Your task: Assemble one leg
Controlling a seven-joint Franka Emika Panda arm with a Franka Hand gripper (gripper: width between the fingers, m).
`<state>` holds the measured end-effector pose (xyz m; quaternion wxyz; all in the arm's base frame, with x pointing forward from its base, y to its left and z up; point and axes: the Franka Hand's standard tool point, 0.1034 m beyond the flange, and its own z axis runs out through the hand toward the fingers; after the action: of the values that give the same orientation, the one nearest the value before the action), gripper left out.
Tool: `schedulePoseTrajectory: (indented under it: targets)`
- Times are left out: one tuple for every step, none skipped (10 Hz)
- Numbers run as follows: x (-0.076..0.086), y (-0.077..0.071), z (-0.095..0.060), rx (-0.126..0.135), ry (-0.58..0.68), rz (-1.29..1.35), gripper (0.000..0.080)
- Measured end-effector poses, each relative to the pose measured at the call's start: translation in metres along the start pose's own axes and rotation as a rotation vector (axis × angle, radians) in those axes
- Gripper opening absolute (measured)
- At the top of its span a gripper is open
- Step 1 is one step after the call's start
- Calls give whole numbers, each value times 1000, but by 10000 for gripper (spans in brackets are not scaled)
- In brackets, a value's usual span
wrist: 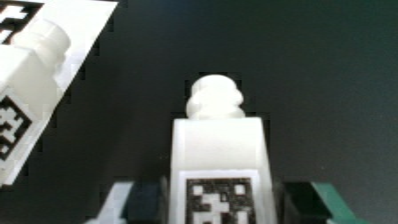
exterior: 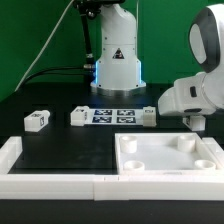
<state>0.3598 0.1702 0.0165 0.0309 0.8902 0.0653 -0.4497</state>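
Small white blocky plastic leg point(wrist: 217, 150) with a black-and-white tag sits closest, pinched on both sides by the gripper point(wrist: 217, 203), above the black table point(wrist: 324, 80). It looks light, hard and slippery. Best to hold its flat sides, not the round tip point(wrist: 214, 95).

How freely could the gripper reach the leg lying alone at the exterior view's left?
Probably not right away. Nothing covers the lone leg, but the gripper is by the square plate, and a second leg sits between its fingers.
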Motion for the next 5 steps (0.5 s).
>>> schedulePoseTrajectory:
  targets:
    - [-2,1,-2,0,-3,1,285]
    - [-10,3,-13,-1,-1,4,287]
    - [-22,6,-30,-4,11,7,287]
    - [-29,7,-41,-5,22,9,287]
    - [-39,11,-55,-1,35,16,287]
